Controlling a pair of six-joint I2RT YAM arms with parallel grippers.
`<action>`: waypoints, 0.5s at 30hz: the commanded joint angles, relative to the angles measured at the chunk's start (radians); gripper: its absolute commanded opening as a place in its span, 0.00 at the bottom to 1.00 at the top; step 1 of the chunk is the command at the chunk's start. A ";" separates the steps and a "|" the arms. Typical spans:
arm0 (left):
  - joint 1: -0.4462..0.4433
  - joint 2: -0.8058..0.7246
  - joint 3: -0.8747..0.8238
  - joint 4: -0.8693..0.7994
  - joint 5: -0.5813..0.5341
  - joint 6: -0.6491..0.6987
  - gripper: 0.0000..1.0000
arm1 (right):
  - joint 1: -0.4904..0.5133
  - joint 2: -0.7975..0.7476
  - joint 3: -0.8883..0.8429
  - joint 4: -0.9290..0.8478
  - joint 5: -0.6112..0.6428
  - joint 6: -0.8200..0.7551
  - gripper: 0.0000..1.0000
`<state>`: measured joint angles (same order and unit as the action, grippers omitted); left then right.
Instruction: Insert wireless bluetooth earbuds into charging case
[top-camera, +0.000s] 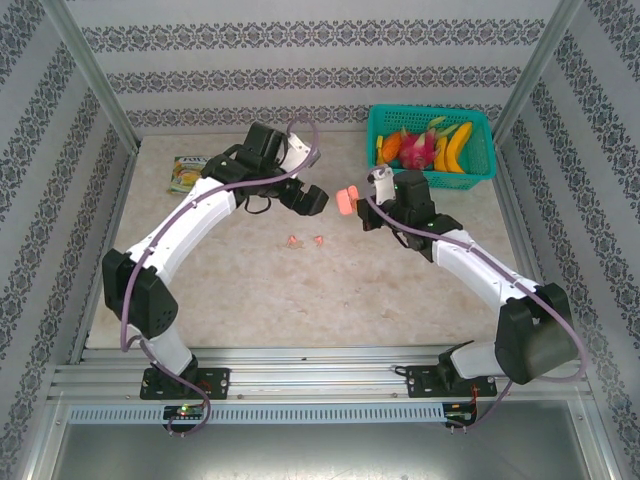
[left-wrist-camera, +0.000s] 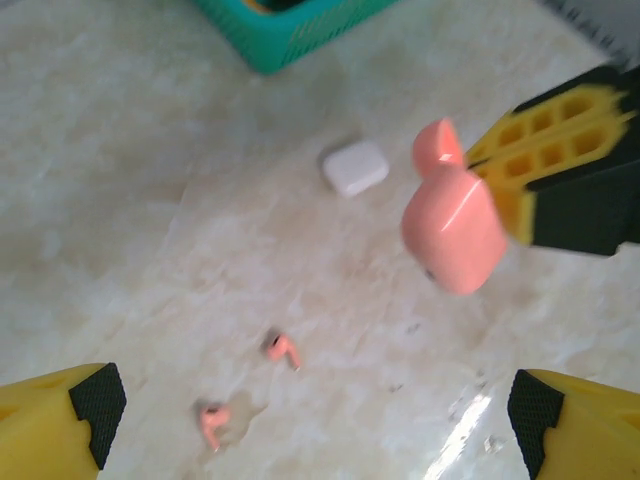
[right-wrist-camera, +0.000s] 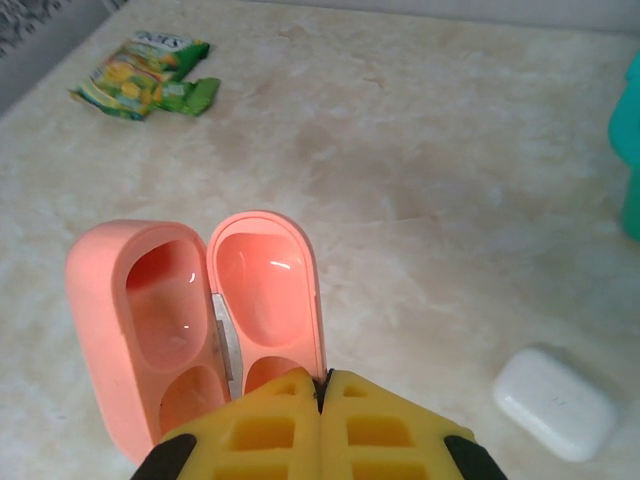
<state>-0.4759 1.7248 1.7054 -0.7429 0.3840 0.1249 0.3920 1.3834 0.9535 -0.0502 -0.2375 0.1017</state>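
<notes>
An open pale pink charging case (right-wrist-camera: 195, 320) hangs above the table, both of its halves empty. My right gripper (right-wrist-camera: 325, 385) is shut on the rim of one half. From the left wrist view the same case (left-wrist-camera: 455, 228) hangs from the right gripper's yellow fingers (left-wrist-camera: 560, 150). Two pale pink earbuds (left-wrist-camera: 284, 349) (left-wrist-camera: 212, 420) lie on the table below my left gripper (left-wrist-camera: 315, 405), which is open and holds nothing. From above, the earbuds (top-camera: 293, 241) (top-camera: 318, 240) lie mid-table, with the left gripper (top-camera: 312, 198) just left of the case (top-camera: 347, 202).
A shut white case (left-wrist-camera: 355, 167) (right-wrist-camera: 555, 400) lies on the table past the pink one. A teal basket (top-camera: 432, 143) of toy fruit stands at the back right. A green snack packet (top-camera: 188, 172) lies at the back left.
</notes>
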 joint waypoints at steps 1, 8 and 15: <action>0.003 0.034 0.078 -0.173 -0.032 0.124 1.00 | 0.019 0.019 0.020 0.064 0.121 -0.181 0.00; 0.005 0.114 0.144 -0.298 0.112 0.235 1.00 | 0.043 0.039 -0.011 0.156 0.082 -0.370 0.00; 0.012 0.172 0.213 -0.382 0.254 0.281 0.98 | 0.042 0.039 -0.042 0.197 -0.027 -0.408 0.00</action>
<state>-0.4755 1.8801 1.8687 -1.0424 0.5453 0.3489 0.4236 1.4212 0.9260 0.0906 -0.1974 -0.2562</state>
